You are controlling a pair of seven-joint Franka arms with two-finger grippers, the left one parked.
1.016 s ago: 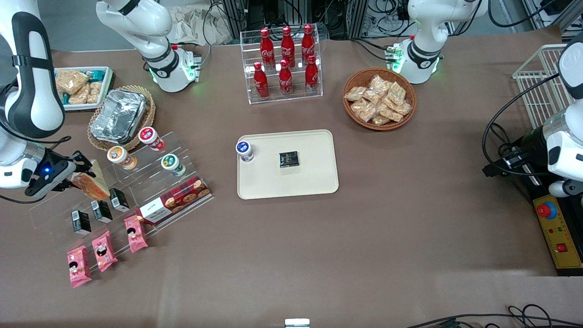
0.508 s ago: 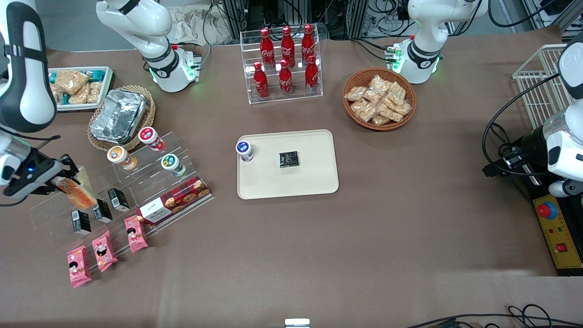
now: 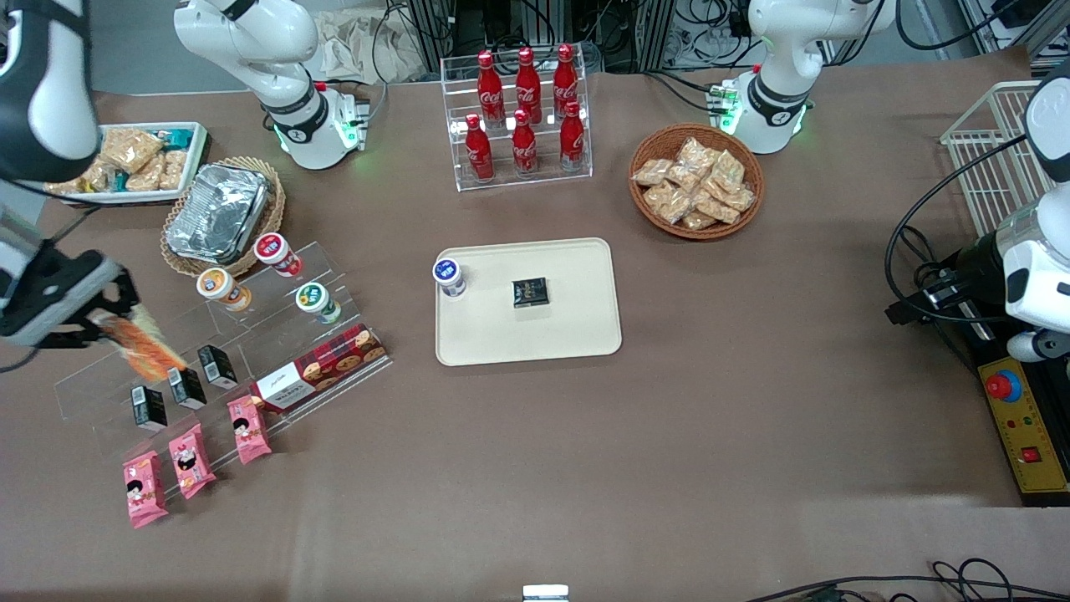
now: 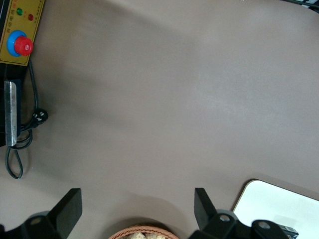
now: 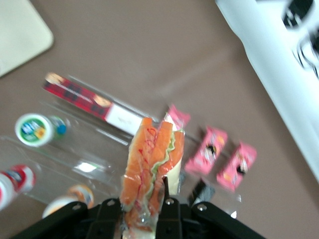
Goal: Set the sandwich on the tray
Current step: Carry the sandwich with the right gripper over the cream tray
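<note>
From the front, the gripper (image 3: 107,322) hangs above the clear stepped display rack (image 3: 209,351), clamping what looks like the blurred sandwich (image 3: 144,349), well apart from the tray (image 3: 535,334), while its wrist camera shows the sandwich (image 5: 152,169) pinched between both fingers (image 5: 112,211).

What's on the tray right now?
On the tray: a blue-lidded cup and a small black packet. The sandwich isn't there; the gripper holds it above the acrylic shelf.
</note>
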